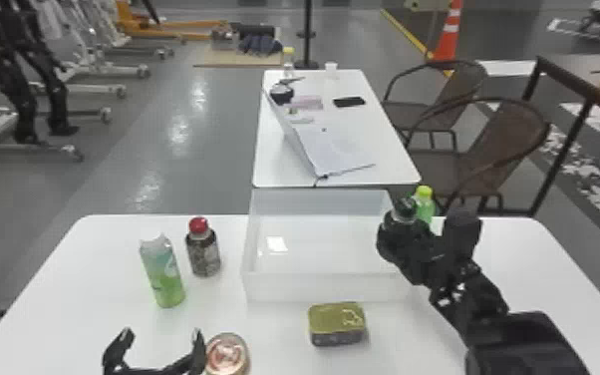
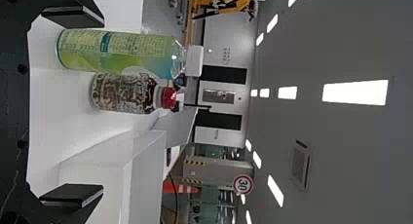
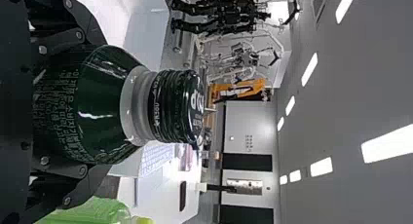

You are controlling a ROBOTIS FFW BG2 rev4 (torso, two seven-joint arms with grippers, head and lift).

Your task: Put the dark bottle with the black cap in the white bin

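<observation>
Head view: R gripper (image 1: 400,239) clamped on dark bottle (image 3: 102,107), near white bin (image 1: 324,286); insuff. lift could snag bottle on bin & twist it loose.

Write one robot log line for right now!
right pincer: gripping dark bottle | bottle: upright, near right side of white bin, not yet set down inside | left pincer: open, empty
</observation>
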